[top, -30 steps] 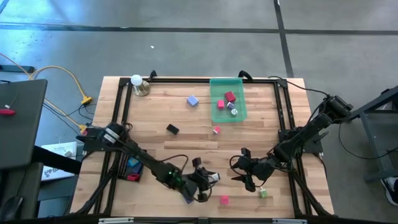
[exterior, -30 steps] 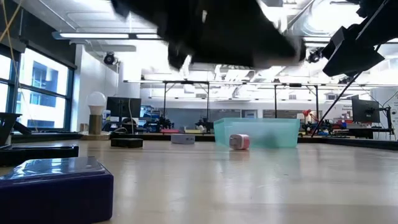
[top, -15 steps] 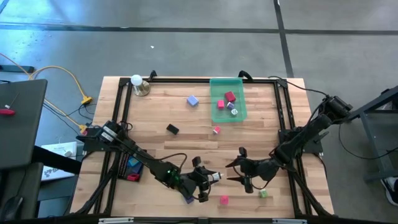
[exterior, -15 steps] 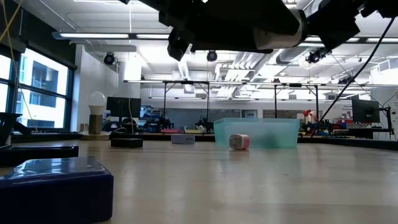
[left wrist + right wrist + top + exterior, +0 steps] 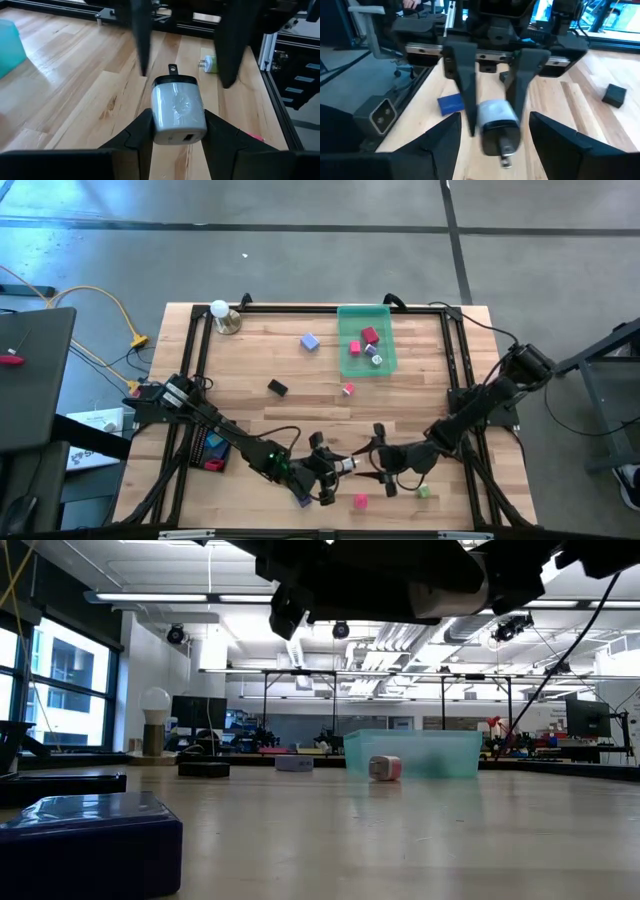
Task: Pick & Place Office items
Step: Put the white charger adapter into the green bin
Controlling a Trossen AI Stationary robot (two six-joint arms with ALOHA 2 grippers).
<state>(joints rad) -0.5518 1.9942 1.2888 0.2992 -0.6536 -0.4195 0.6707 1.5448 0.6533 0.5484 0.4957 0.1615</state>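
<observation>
My left gripper [image 5: 335, 466] hovers over the table's near middle, shut on a white plug-in charger block [image 5: 178, 107] whose metal prong [image 5: 172, 69] points away from it. My right gripper [image 5: 380, 463] faces it from the right, open. Its two fingers [image 5: 141, 37] stand apart on either side just beyond the prong, touching nothing. Below lie a pink block [image 5: 360, 501], a green-and-white piece [image 5: 424, 492] and a purple block [image 5: 303, 500]. More office items lie farther off: a purple block [image 5: 310, 341], a black one [image 5: 277, 387] and a pink one [image 5: 348, 389]. My left gripper pinches the charger block by its two long sides [image 5: 156, 122] between its two fingers [image 5: 466, 80], at the end away from the prong. The fingers come in nearly level from the table's left and lie along the block. The block is lifted clear of the table, prong end toward the right gripper.
A translucent green tray [image 5: 383, 315] with a few small pieces stands at the far middle. A white ball on a round base [image 5: 220, 310] sits at the far left corner. A black tray [image 5: 210, 450] is at the left edge. A black frame rail [image 5: 455, 370] borders the table.
My right gripper has gone toward the table's left, up to the charger in my left gripper, and has rolled its wrist so that its open fingers now flank the prong end. The charger has stayed in my left gripper.
</observation>
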